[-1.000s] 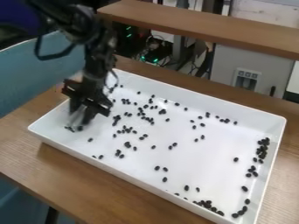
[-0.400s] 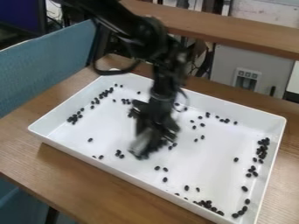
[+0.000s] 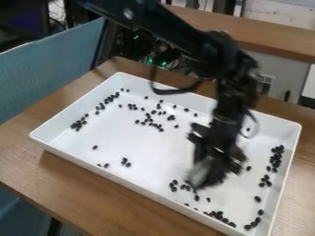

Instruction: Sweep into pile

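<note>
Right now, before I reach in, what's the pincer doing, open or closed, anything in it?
Pincer: low over the white tray, near dark beans; can't tell if it's open, closed or holding anything.

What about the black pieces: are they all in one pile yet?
No, the black pieces lie in separate clusters and singly across the white tray.
</note>
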{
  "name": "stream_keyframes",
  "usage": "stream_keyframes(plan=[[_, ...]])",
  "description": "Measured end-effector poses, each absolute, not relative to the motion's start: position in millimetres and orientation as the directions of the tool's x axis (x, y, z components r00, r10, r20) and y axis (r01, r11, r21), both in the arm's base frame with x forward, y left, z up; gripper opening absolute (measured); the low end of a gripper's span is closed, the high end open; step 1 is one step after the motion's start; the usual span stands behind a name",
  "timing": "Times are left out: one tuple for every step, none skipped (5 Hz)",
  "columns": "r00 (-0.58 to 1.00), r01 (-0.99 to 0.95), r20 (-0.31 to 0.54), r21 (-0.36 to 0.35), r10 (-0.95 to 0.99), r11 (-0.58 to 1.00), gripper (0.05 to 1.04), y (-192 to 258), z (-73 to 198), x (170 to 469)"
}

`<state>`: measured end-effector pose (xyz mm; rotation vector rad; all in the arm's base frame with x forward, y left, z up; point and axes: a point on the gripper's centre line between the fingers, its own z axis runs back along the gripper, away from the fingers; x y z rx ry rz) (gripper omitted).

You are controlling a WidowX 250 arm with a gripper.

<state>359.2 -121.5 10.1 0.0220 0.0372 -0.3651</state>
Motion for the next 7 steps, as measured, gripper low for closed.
stream_keyframes(plan=[[0.924, 0.376, -0.07, -0.015, -0.376, 0.926, 0.406, -147, 12, 353], [0.941, 0.318, -0.113, -0.024, -0.319, 0.948, 0.406, -138, 15, 349], [0.973, 0.208, -0.103, 0.004, -0.207, 0.978, 0.406, -95, 32, 352], [0.997, 0.025, -0.074, 0.067, -0.02, 0.997, 0.406, -38, 56, 359], [0.993, -0.093, -0.063, 0.134, 0.102, 0.987, 0.406, 1, 55, 359], [0.979, -0.189, -0.043, 0.174, 0.199, 0.966, 0.406, 53, 55, 361], [0.953, -0.28, -0.058, 0.199, 0.296, 0.939, 0.406, 99, 40, 374]])
